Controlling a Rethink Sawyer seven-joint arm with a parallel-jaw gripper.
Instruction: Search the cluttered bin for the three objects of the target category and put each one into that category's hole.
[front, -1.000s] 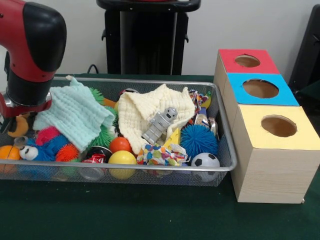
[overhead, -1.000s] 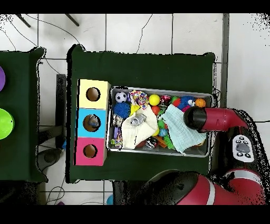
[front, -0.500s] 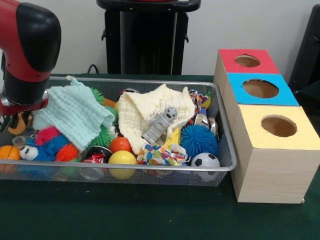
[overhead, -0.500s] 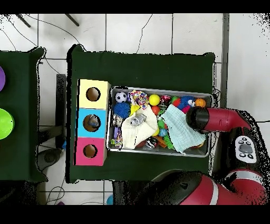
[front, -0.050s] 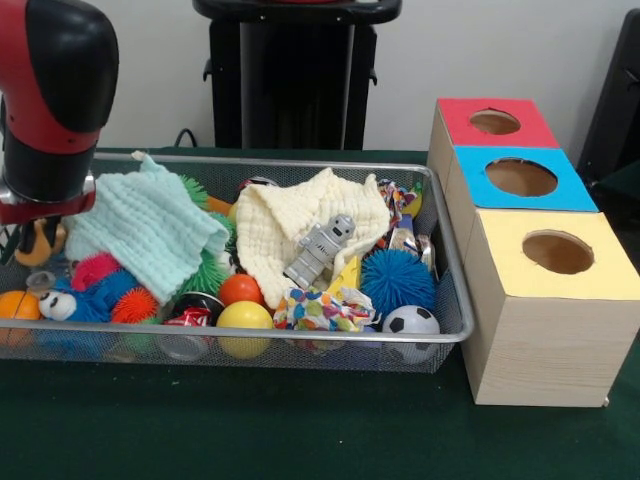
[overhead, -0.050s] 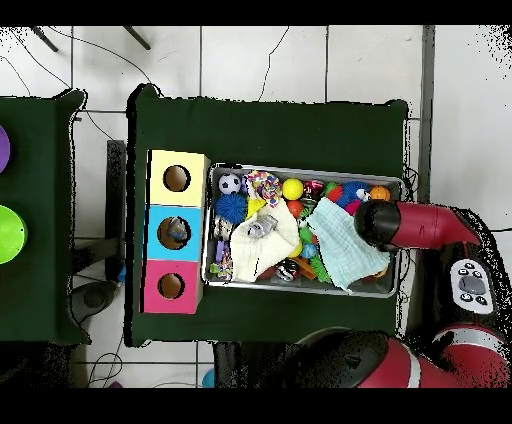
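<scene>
A wire bin (front, -0.050s: 300, 345) (overhead, -0.050s: 300, 291) holds mixed toys. A grey robot figure (front, -0.050s: 320, 250) (overhead, -0.050s: 259, 229) lies on a cream cloth (front, -0.050s: 290, 220), and a mint cloth (front, -0.050s: 150, 230) (overhead, -0.050s: 338, 245) is spread to its left. Along the front are a blue spiky ball (front, -0.050s: 397, 280), a soccer ball (front, -0.050s: 411, 322), a yellow ball (front, -0.050s: 244, 318) and a patterned cloth (front, -0.050s: 318, 308). My gripper (front, -0.050s: 35, 235) hangs under the red and black arm (front, -0.050s: 50, 100) (overhead, -0.050s: 400, 224) over the bin's left end. It is mostly hidden, and its black fingers show there, around an orange toy.
Beside the bin stand three wooden boxes, each with a round hole: red top (front, -0.050s: 495, 122), blue top (front, -0.050s: 520, 177) and yellow top (front, -0.050s: 555, 252). An orange ball (front, -0.050s: 15, 303), a blue plush (front, -0.050s: 75, 300) and spiky toys fill the bin's left corner.
The arm has risen slightly. The orange toy beneath it is about where it was. The toys lie as before.
</scene>
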